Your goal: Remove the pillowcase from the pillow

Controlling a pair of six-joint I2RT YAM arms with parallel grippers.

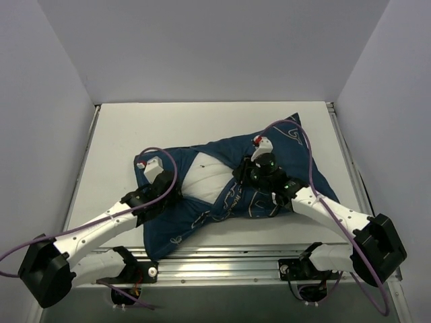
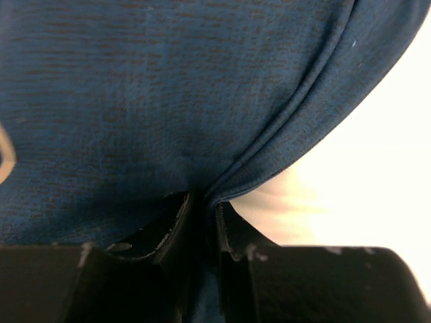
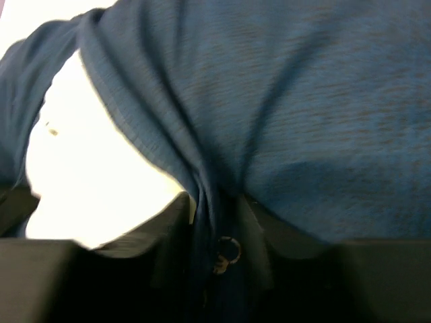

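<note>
Here, two grippers each pinch the one pillowcase at its opening.
Nearest, the left gripper [image 2: 202,210] has its fingers drawn almost together on a hemmed fold of the navy pillowcase [image 1: 170,232]. The right gripper [image 3: 217,212] is likewise nearly closed, clamping a bunched edge of the same cover. Between the two, the single white pillow [image 1: 205,180] shows through the gap, the rest of it inside the cover. The cover lies across the middle of the table [image 1: 121,131].
</note>
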